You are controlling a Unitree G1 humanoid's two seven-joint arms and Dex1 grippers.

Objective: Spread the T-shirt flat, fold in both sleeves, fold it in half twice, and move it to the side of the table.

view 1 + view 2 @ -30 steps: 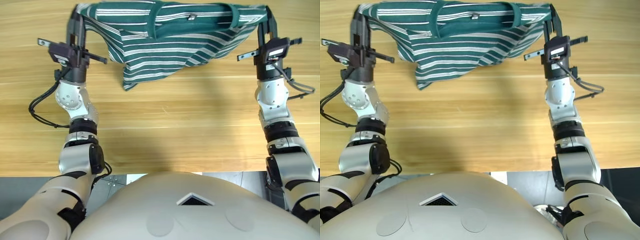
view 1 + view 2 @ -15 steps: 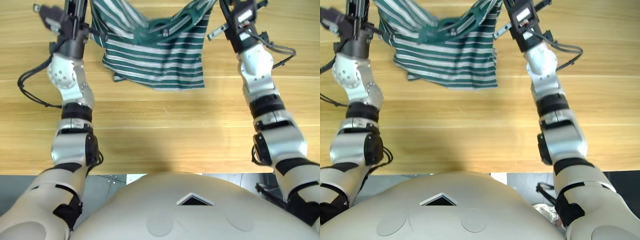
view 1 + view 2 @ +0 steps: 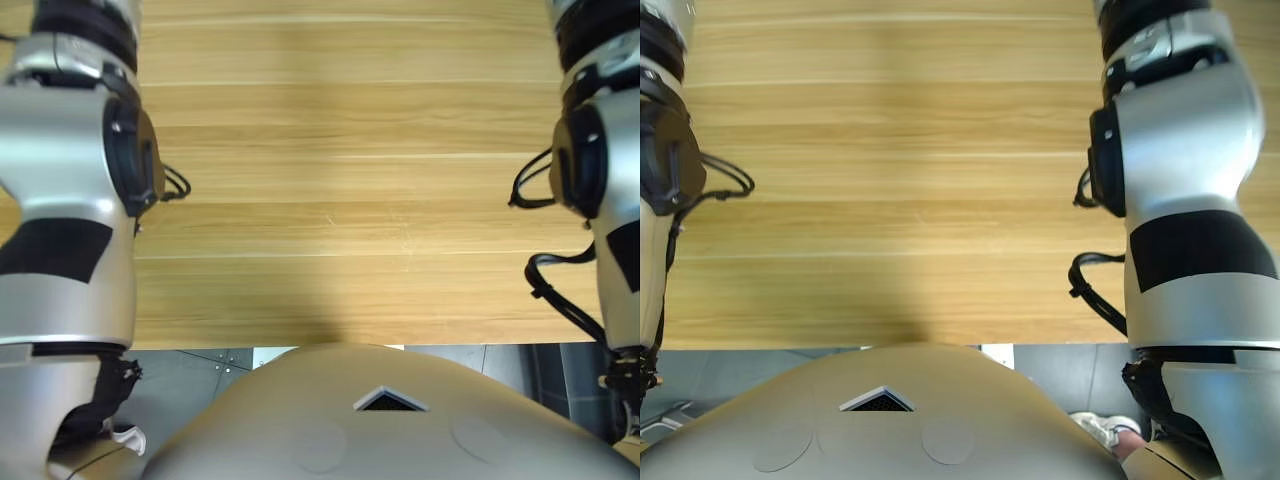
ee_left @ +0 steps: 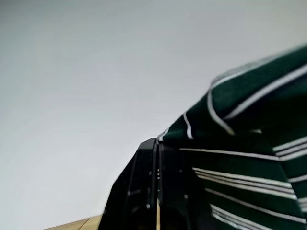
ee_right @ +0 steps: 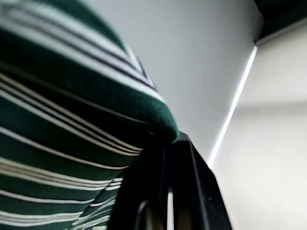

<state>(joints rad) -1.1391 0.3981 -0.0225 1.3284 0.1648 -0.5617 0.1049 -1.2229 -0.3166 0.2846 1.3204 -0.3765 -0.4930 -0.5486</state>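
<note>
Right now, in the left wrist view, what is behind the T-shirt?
A plain pale surface and a sliver of wooden table beside the left gripper. The T-shirt draped over that gripper hides whatever lies past it.

Bright, even light falls on the wooden table, with a soft shadow over its near edge (darkest around the middle). In the right wrist view a glowing strip crosses the pale wall, and the shirt looks dark against it.
</note>
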